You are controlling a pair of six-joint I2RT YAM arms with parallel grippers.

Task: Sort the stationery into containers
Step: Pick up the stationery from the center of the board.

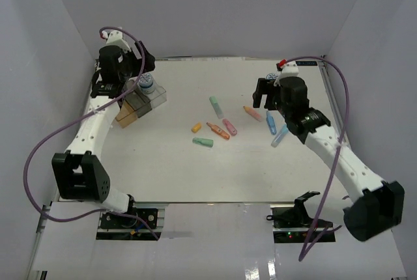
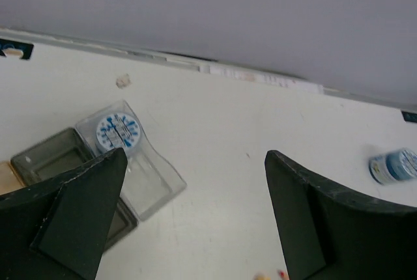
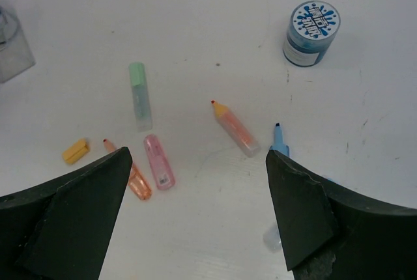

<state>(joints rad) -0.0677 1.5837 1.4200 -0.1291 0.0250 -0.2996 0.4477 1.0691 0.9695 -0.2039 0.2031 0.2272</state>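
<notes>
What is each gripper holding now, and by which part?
Nothing. The left gripper and the right gripper are both open, with nothing between their fingers.

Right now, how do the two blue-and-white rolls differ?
The binned roll sits inside the clear bin, while the loose roll stands on the bare table. The binned roll is already sorted and sits beside the grey bin. The loose roll is not yet sorted and has markers lying near it. Both show the same round patterned face upward.
</notes>
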